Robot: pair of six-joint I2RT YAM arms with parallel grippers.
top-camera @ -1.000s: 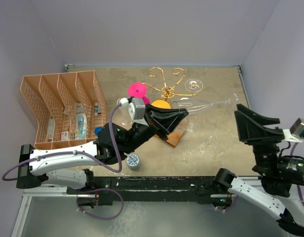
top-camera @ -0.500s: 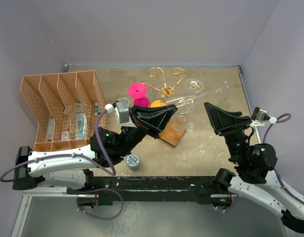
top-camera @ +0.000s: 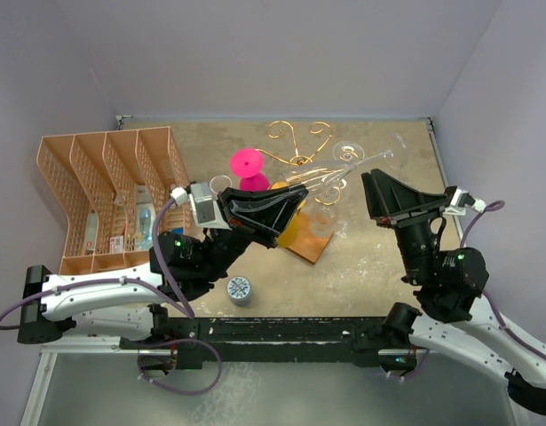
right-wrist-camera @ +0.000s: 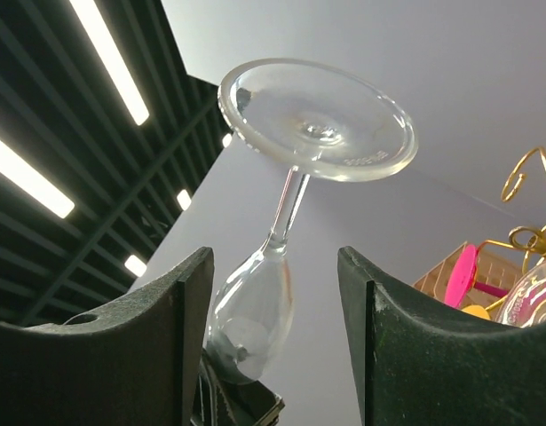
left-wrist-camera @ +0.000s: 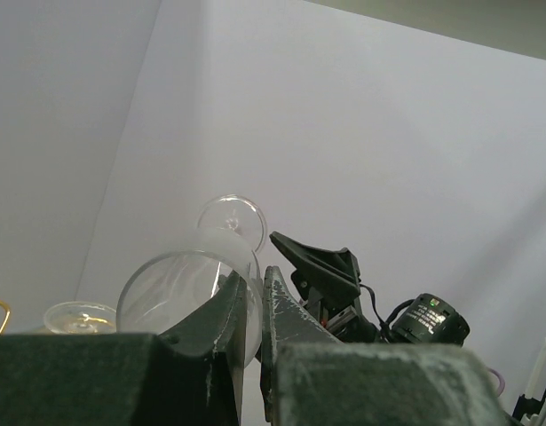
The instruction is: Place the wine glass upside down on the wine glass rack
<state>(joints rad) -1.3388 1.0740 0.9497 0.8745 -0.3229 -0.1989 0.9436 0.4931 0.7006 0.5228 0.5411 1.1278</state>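
Note:
The clear wine glass (top-camera: pixel 342 176) hangs in the air over the table, lying slanted with its foot (right-wrist-camera: pixel 317 120) up and to the right. My left gripper (top-camera: pixel 293 199) is shut on the rim of its bowl (left-wrist-camera: pixel 179 288), the glass wall pinched between the fingers. My right gripper (top-camera: pixel 372 197) stands open beside the stem; in the right wrist view the bowl (right-wrist-camera: pixel 255 311) shows between its fingers (right-wrist-camera: pixel 188 293) without touching them. The gold wine glass rack (top-camera: pixel 299 146) stands behind on its wooden base (top-camera: pixel 310 246).
Another glass (top-camera: pixel 348 153) sits at the rack's right arm. A pink disc (top-camera: pixel 247 163) and an orange object (top-camera: pixel 288 232) are by the rack. The orange divided basket (top-camera: pixel 113 191) fills the left side. A small round grey cap (top-camera: pixel 240 289) lies near the front.
My left arm has lifted the glass and swung its foot up to the left. My right arm has come left to the stem, its jaws narrowing a little.

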